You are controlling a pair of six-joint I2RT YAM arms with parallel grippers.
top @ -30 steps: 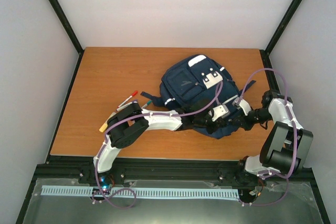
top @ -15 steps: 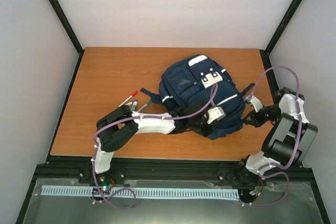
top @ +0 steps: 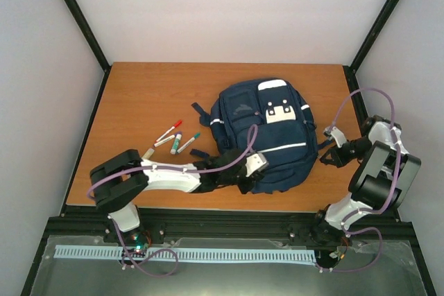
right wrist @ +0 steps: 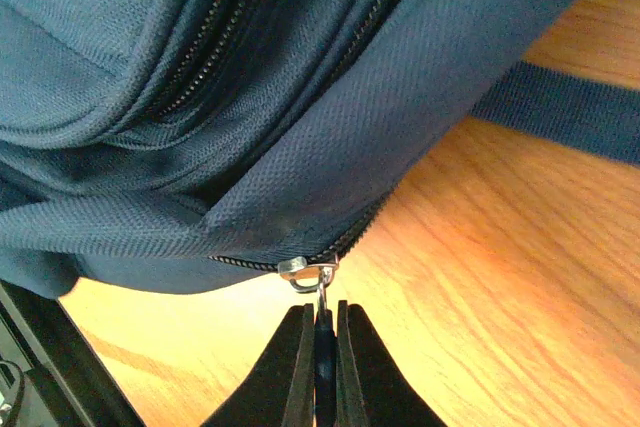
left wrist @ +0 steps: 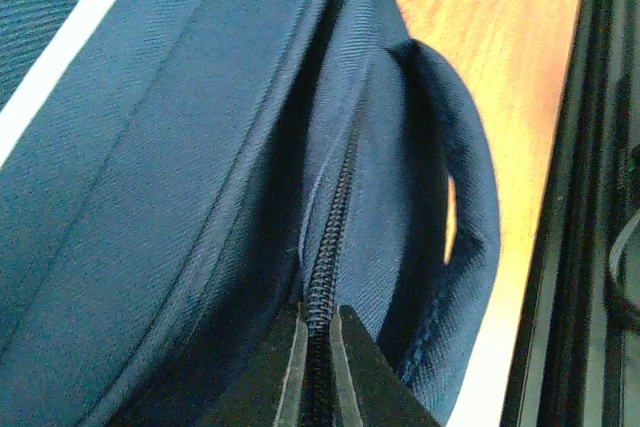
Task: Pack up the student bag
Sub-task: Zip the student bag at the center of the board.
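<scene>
My right pincer (right wrist: 322, 315) is pinched tight on the zipper pull (right wrist: 321, 292) at the student bag (top: 260, 136) edge. My left pincer (left wrist: 318, 322) is clamped on the bag's zipper line beside its carry handle (left wrist: 470, 197). The bag lies flat on the table (top: 139, 95), right of centre.

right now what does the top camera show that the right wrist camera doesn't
Only the top camera: the whole backpack from above, and several markers lying on the wood to its left. Only the right wrist camera: the right gripper shut on a small metal zipper pull at the backpack's edge, with the zipper teeth up close. Both: navy backpack fabric and the wooden table.
</scene>
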